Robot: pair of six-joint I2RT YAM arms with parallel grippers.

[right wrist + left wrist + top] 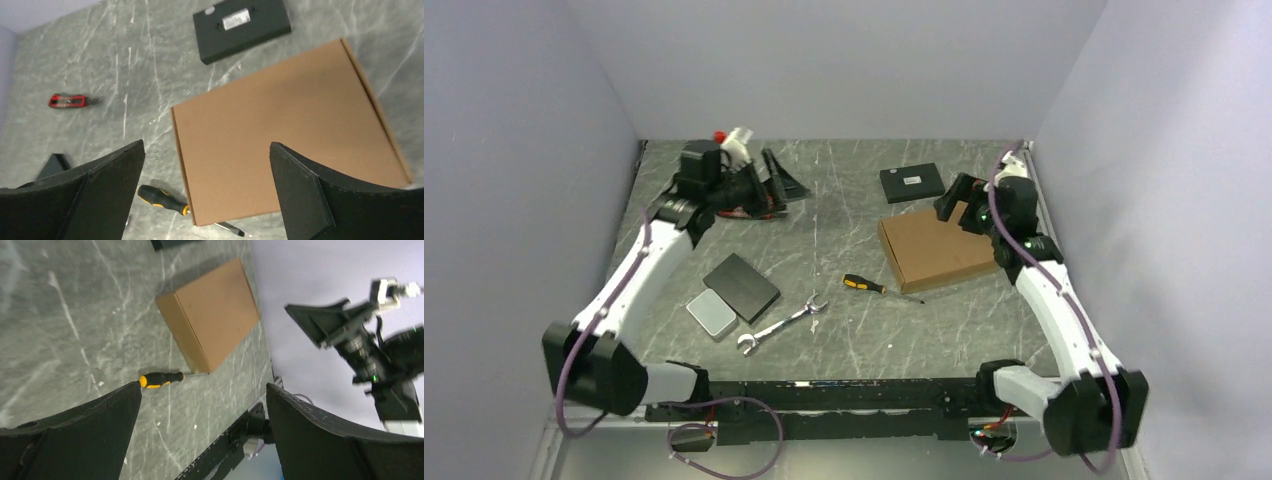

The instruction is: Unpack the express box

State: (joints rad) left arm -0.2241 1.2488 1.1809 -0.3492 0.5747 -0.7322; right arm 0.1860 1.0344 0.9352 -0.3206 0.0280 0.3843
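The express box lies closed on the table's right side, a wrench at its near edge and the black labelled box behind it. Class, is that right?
Not quite: the tool at the near edge of the express box is the screwdriver, not a wrench. The top external view shows it; the rest stands.

Left of the box (929, 250), bare tabletop (834, 220) with room to pass. Along the box's near edge, a screwdriver (866, 285). Just beyond its far edge, a small black case (912, 183). Above its far right part, the right gripper (207, 145), jaws spread. Right of it, a narrow strip before the wall (1144, 150).
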